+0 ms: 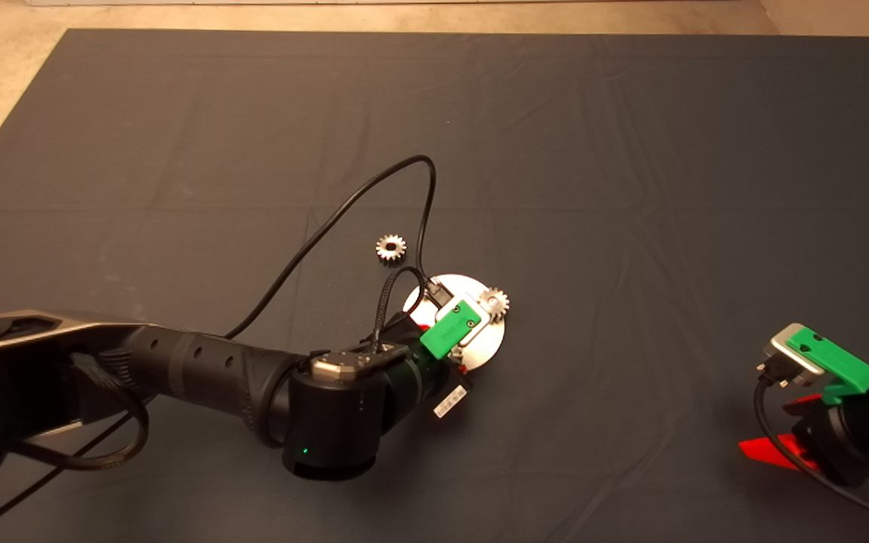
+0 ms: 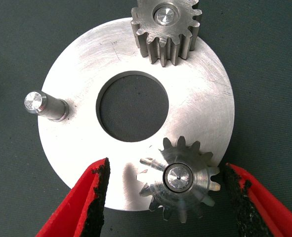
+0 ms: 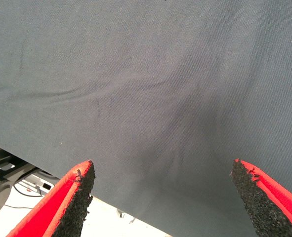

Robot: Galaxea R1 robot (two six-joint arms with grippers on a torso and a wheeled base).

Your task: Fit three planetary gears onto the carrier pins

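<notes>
Spread wide, left gripper [image 2: 165,197] straddles a seated gear [image 2: 179,178] on the disc [image 2: 86,74], gripping nothing; right gripper [image 3: 163,197] parked open.

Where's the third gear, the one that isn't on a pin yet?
In the head view the loose gear lies flat on the mat, just beyond the carrier disc toward its left, beside the black cable.

Head cam overhead; L wrist close above disc [image 2: 76,64].
</notes>
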